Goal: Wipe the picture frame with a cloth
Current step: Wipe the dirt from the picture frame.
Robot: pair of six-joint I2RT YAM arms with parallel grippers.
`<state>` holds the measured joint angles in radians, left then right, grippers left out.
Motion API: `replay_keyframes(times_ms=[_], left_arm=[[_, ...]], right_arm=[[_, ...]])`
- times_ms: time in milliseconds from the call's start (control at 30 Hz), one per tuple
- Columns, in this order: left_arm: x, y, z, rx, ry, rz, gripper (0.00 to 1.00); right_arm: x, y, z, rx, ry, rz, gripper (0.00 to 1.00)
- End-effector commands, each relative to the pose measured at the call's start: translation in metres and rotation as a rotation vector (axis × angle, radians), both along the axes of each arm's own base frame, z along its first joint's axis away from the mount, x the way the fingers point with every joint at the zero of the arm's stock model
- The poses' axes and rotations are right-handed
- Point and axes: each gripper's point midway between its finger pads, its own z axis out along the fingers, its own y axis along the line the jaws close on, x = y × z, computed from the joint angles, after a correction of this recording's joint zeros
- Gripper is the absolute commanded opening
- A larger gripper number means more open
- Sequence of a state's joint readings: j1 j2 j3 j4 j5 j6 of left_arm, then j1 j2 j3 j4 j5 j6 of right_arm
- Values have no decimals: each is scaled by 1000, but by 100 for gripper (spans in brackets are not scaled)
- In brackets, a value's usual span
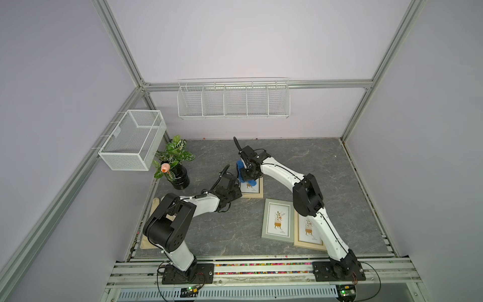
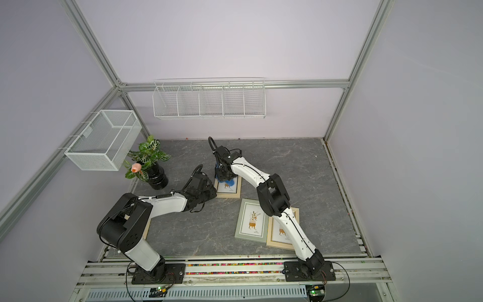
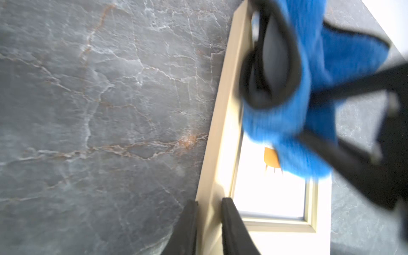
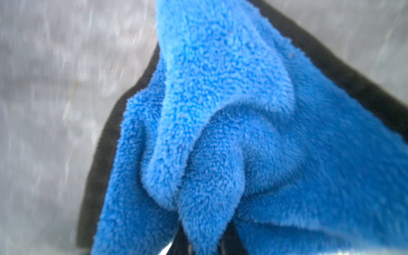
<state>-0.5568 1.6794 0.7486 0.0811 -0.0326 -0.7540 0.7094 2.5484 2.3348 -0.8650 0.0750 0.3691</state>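
Picture frame [image 1: 254, 192]: pale wood, flat on grey table [image 1: 300, 162], long axis running front to back; left gripper [image 3: 208, 202] clamps its left long rail. Cloth [image 1: 248, 181]: royal-blue plush with a dark edge, bunched over the frame's far end, pinched by right gripper [image 1: 247, 174]. Black pot [image 1: 180, 180] holds leafy plant [image 1: 173, 154].

The cloth [image 4: 220, 110] is plush, the picture frame [image 3: 223, 132] pale matt wood

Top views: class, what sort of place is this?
Probably a robot test cell: a bare aluminium-profile frame, two white-and-black robot arms bolted to a front rail, and a grey marble-look tabletop staged with flat-lying picture frames.
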Motion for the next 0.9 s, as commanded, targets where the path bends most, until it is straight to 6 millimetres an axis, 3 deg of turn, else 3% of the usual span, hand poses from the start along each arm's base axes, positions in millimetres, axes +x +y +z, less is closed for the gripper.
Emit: replay_keyframes(times_ms=[0, 167, 267, 367, 433, 667, 867], left_arm=[[-71, 41, -73, 197, 315, -9, 23], [-69, 41, -72, 197, 310, -6, 23], [-70, 41, -73, 195, 310, -4, 23], [-72, 42, -75, 197, 316, -2, 23], [-72, 42, -75, 199, 317, -4, 23], [-71, 42, -74, 203, 318, -6, 23], [-71, 44, -71, 207, 314, 2, 23]], right_arm=[[-13, -11, -8, -89, 47, 16, 7], [-44, -2, -8, -74, 59, 59, 7], [-65, -6, -8, -52, 66, 54, 7], [-71, -12, -5, -46, 62, 44, 7], [-64, -14, -3, -52, 43, 39, 7], [-5, -19, -3, -96, 4, -4, 7], [1, -29, 1, -173, -2, -10, 7]])
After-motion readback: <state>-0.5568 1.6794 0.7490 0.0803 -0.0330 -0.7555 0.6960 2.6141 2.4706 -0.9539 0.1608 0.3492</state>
